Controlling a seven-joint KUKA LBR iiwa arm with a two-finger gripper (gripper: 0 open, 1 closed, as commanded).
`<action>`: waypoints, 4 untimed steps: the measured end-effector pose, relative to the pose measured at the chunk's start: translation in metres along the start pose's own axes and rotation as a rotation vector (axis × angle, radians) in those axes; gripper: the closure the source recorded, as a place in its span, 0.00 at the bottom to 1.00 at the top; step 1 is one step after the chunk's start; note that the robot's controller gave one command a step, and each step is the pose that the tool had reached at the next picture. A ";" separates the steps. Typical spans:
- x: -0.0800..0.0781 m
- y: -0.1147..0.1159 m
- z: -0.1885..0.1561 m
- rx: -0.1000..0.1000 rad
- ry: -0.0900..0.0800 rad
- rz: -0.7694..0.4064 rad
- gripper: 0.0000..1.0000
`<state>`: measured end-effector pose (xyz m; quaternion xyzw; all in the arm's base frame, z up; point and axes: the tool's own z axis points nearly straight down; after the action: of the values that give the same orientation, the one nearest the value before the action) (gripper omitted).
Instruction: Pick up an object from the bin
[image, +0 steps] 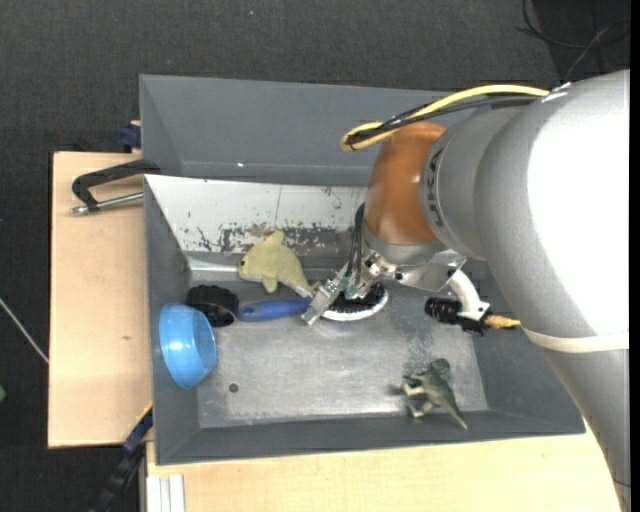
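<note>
Gripper (330, 298), opening not discernible, stands over the head end of the blue-handled brush (270, 311), whose long axis runs from there toward the blue bowl (186, 345), handle nearest that bowl.

Can't identify the white ringed disc (358, 309) on the bin (300, 120) floor, half covered by the gripper (330, 298). Can't see the right end of the blue handle (272, 311), lost behind the gripper. Can't tell if its left end joins the black lump (212, 300) or just touches it. Arm (540, 200) clipped by right and bottom edges, masking the bin's right rear corner. Too small to read: black-and-white piece (458, 308) beside the wrist.
</note>
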<state>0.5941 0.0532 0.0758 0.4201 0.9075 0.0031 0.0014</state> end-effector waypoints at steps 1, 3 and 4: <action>0.000 0.002 -0.002 0.003 -0.002 -0.003 0.00; 0.001 0.006 -0.050 0.001 -0.003 -0.009 1.00; 0.001 0.007 -0.053 0.005 -0.001 -0.011 1.00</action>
<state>0.5980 0.0583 0.1290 0.4149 0.9099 0.0004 0.0009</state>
